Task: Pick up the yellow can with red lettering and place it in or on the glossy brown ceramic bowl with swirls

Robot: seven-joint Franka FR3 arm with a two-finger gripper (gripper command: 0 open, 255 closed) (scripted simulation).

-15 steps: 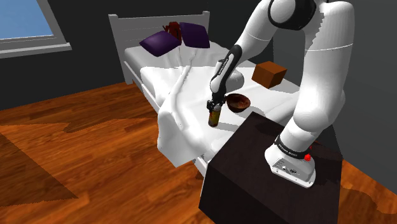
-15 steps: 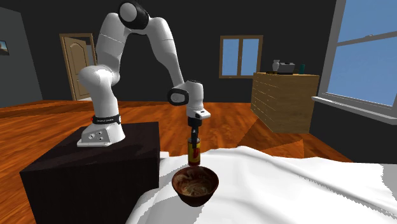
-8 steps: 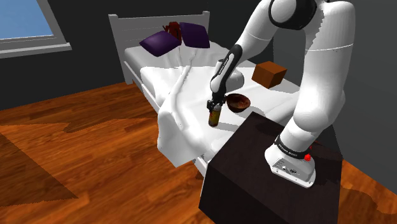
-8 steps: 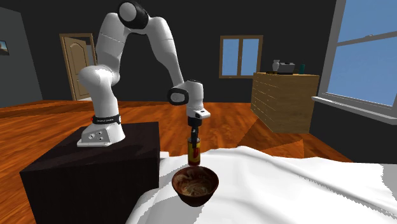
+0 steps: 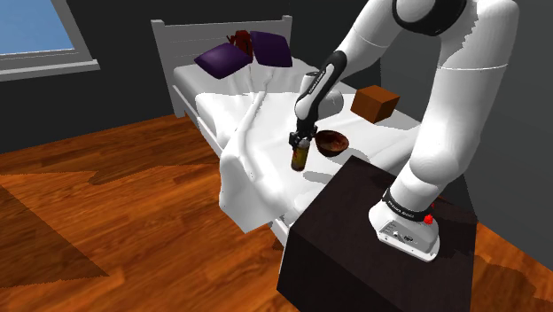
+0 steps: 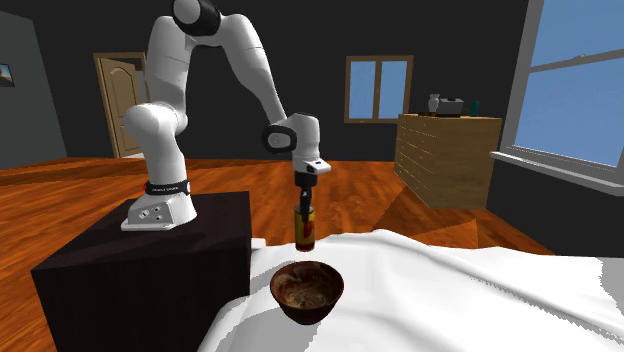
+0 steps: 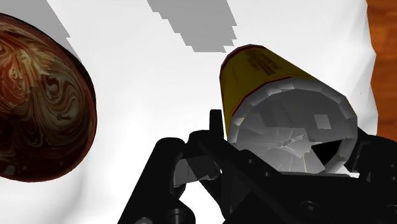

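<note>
The white arm [image 6: 250, 70] has risen slightly since a second ago, above the white bed [image 6: 450, 290], likely to clear the rim of the nearby swirled brown bowl [image 6: 307, 290], carrying the yellow can [image 6: 305, 230] upright with its top clamped in the black gripper [image 6: 305, 205].

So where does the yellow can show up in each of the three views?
Shoulder view: centre, yellow can in the gripper, just left of the bowl.
Second exterior view: centre, upright, above the bowl in the picture.
Wrist view: clasped in the gripper, bowl off to its side.
Shared landmark: the brown swirled bowl.
</note>
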